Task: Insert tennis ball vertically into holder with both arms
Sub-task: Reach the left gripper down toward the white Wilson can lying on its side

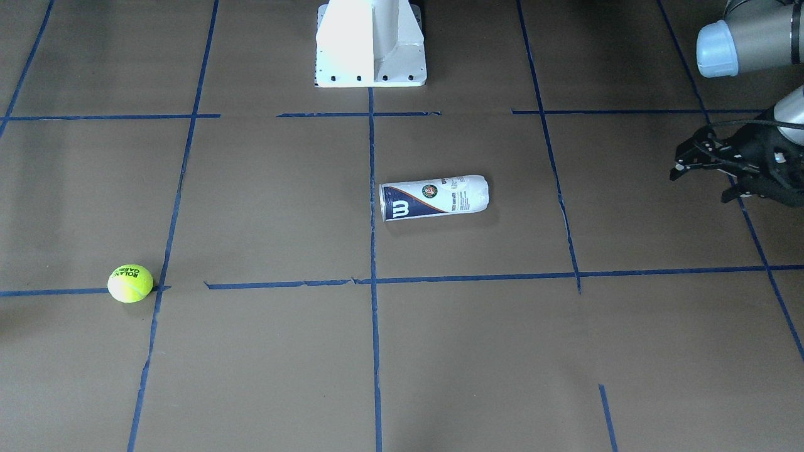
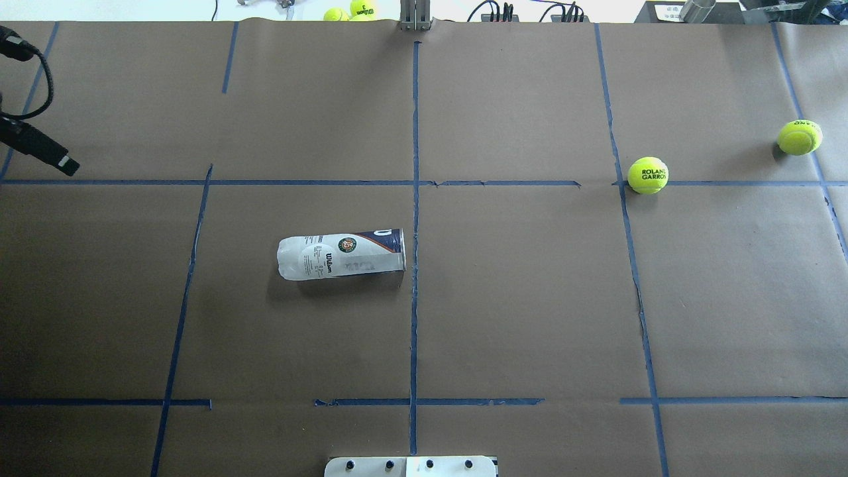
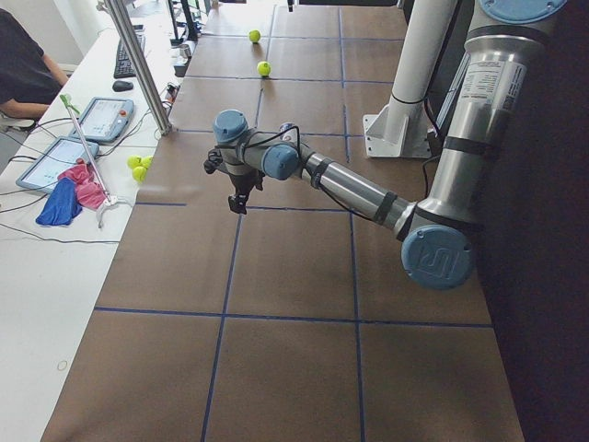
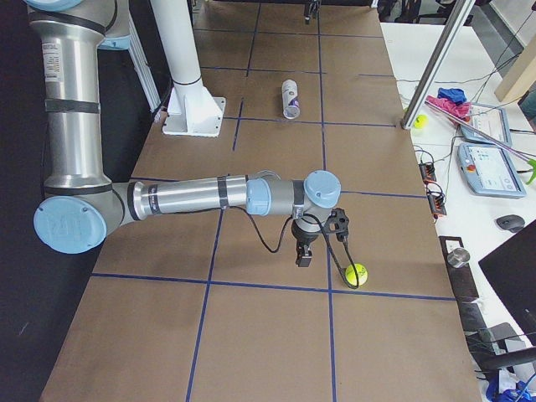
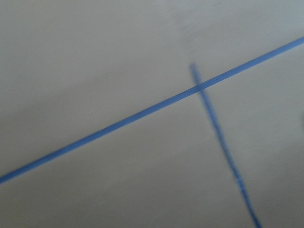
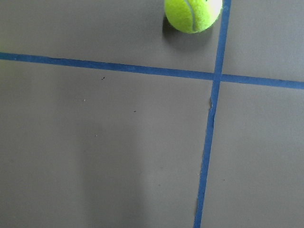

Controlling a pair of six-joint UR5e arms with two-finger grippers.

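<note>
The holder [image 1: 433,197] lies on its side near the table's middle, also in the overhead view [image 2: 341,255]; its flat end points at the centre tape line. One tennis ball [image 2: 647,175] rests on a tape crossing on the robot's right, also in the front view [image 1: 130,283]. A second ball [image 2: 799,137] lies farther right. My right gripper [image 4: 303,254] hangs above the table near that second ball [image 4: 356,273], which shows in the right wrist view [image 6: 192,14]; it is open and empty. My left gripper [image 1: 698,183] hovers open and empty far to the can's left.
The white pedestal base [image 1: 370,44] stands at the robot's edge. Spare balls [image 2: 351,10] lie beyond the far edge. A metal post [image 3: 138,64] and an operator's desk with tablets [image 3: 97,120] flank the far side. Blue tape lines grid the brown table.
</note>
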